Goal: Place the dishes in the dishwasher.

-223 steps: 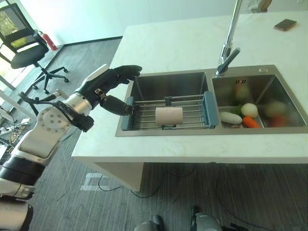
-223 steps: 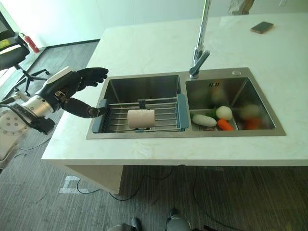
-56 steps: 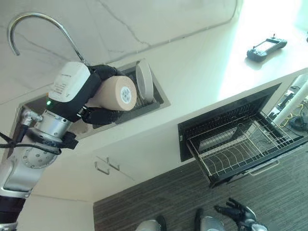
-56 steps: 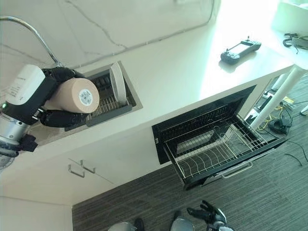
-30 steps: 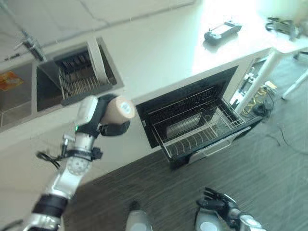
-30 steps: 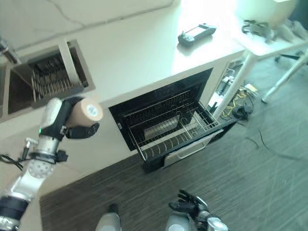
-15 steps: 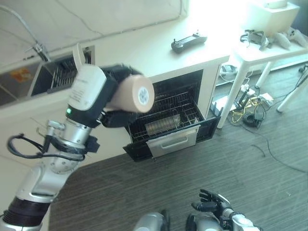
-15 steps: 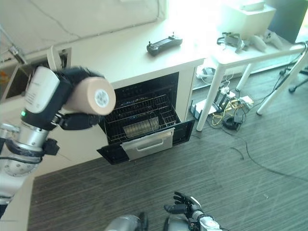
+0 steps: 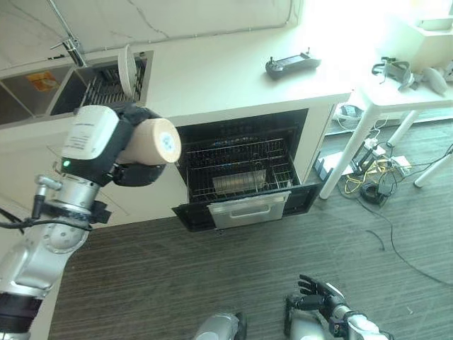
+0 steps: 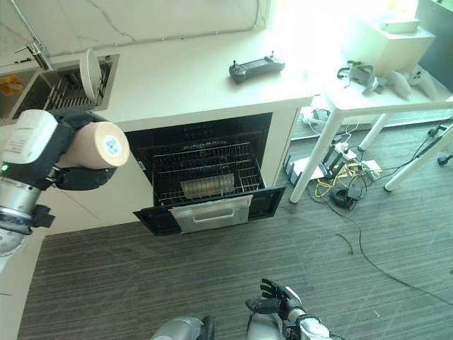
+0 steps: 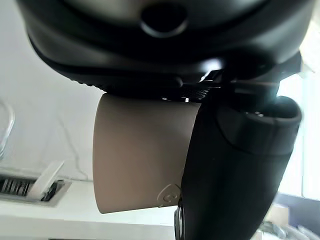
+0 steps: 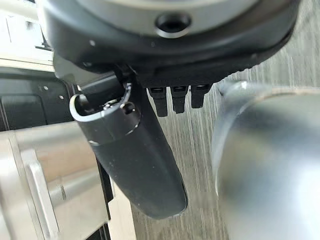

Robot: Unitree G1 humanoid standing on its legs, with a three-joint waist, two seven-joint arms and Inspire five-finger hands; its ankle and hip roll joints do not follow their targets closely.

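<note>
While the left robot hand point(image 9: 131, 152) grips a beige cup point(image 9: 154, 142) at left, the open dishwasher point(image 9: 244, 173) at center shows its wire rack point(image 9: 237, 170); the right robot hand point(image 9: 318, 296), fingers spread, hangs at bottom.

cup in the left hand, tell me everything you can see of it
The cup is plain beige with a matte look and slightly tapered walls. It lies on its side in the air, its flat round base, which bears a small mark, turned toward the camera and its mouth hidden in the palm. The left hand is curled round it, dark fingers above and thumb below. It hangs left of the open dishwasher, higher than the pulled-out wire rack, touching nothing but the hand.
</note>
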